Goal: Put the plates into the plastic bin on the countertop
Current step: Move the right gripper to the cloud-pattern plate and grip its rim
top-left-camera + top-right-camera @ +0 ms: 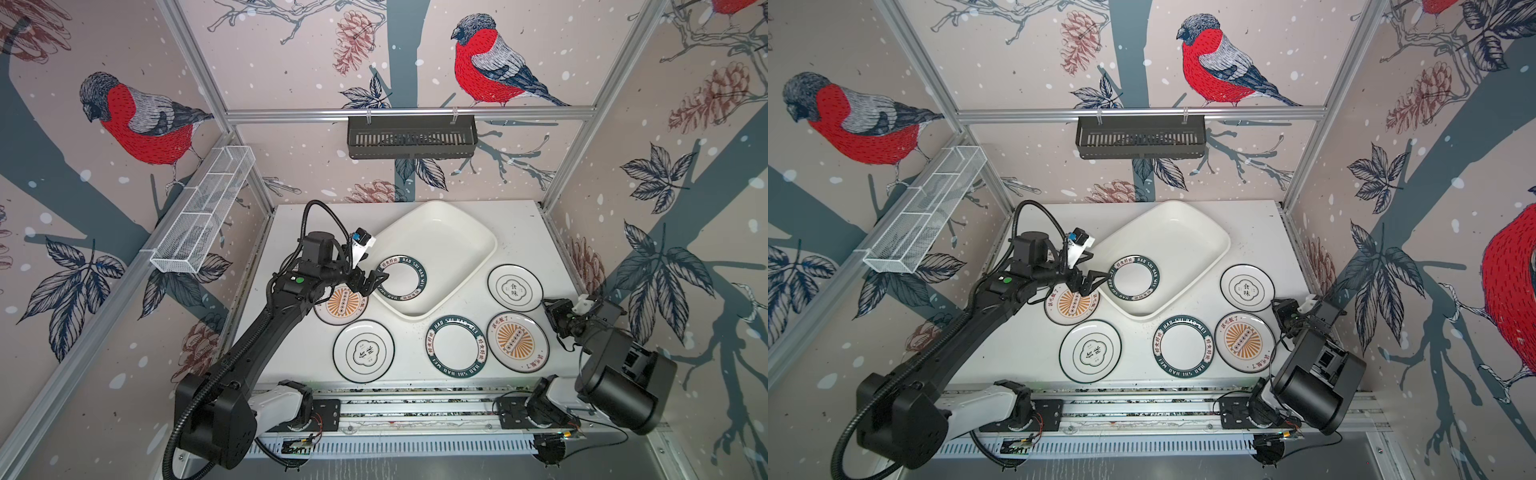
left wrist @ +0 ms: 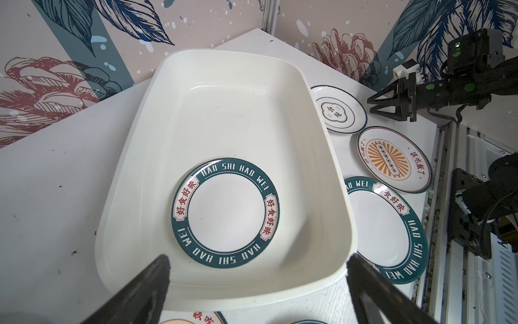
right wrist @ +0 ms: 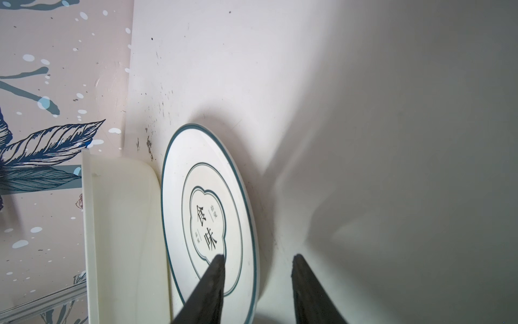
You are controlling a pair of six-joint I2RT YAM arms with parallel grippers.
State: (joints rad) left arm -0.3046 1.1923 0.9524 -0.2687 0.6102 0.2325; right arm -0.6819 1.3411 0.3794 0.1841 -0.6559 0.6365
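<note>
**Green plate [image 1: 402, 279] in the bin [image 1: 449, 241], nothing gripped**

The left gripper [image 1: 380, 282] is spread wide and empty over the bin's near end. The green plate lies flat in the bin, right in front of its fingertips. The right gripper [image 3: 259, 258] is partly open and empty too. An emblem plate's [image 3: 207, 196] rim sits between its fingers, can't tell if they touch. That plate is on the countertop [image 3: 280, 84], beside the bin.

The right gripper [image 3: 259, 256] holds its two dark fingers [image 3: 213, 280] apart with nothing clamped between them. One finger overlaps the edge of a white plate [image 3: 207, 196] with a thin dark rim and a lettered emblem. The plate lies flat on the bench [image 3: 280, 84]. The other finger is over bare bench. Just beside the plate, on its side away from the gripper, is the white bin [image 3: 126, 224].
</note>
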